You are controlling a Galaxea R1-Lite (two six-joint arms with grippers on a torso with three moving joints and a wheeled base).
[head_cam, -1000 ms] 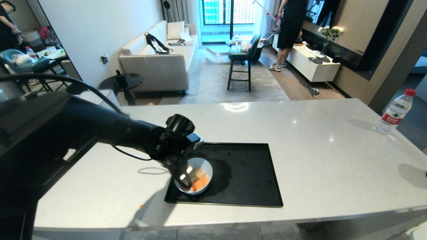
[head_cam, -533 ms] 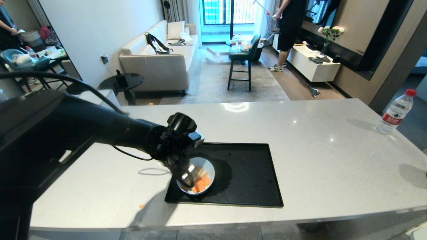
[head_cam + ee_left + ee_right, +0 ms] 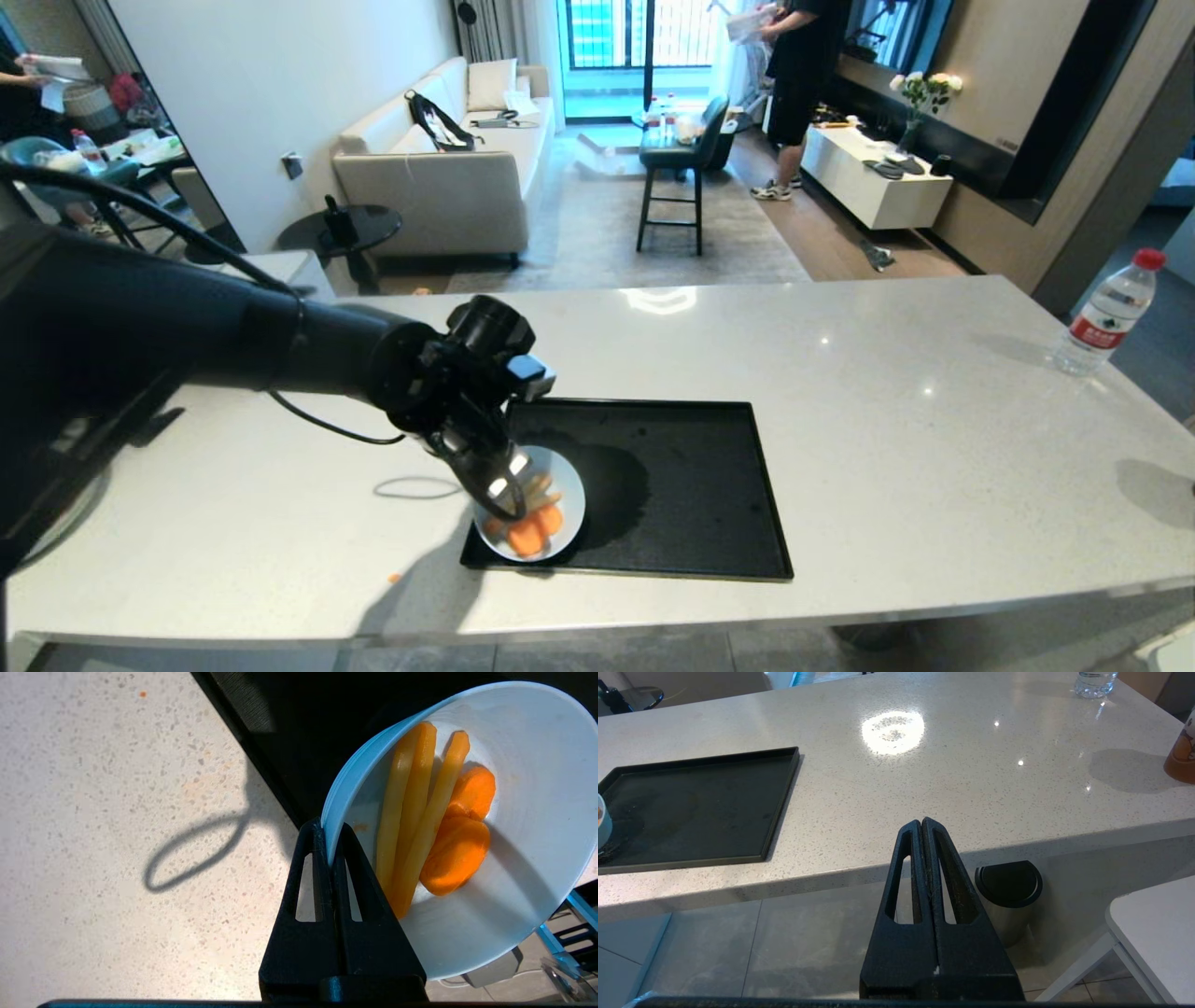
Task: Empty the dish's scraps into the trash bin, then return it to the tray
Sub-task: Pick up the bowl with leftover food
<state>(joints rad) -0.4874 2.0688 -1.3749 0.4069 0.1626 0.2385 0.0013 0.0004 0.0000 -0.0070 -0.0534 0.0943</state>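
Note:
My left gripper [image 3: 504,495] [image 3: 330,828] is shut on the rim of the dish [image 3: 563,485] [image 3: 532,826], a small pale light-blue bowl. The dish hangs tilted just above the near left corner of the black tray [image 3: 691,485] [image 3: 700,807]. The scraps [image 3: 529,532] [image 3: 434,826], orange carrot slices and pale yellow sticks, lie inside it. My right gripper [image 3: 922,822] is shut and empty, parked before the counter's front edge. The trash bin is under the counter.
A white stone counter [image 3: 887,392] carries the tray. A water bottle [image 3: 1108,313] stands at its far right. A steel bin with a black top [image 3: 1008,891] stands on the floor under the counter. A person [image 3: 803,84] stands in the room beyond.
My left gripper has lifted the dish off the tray and carried it a little toward the tray's near left corner, tilting it. The right arm has not moved.

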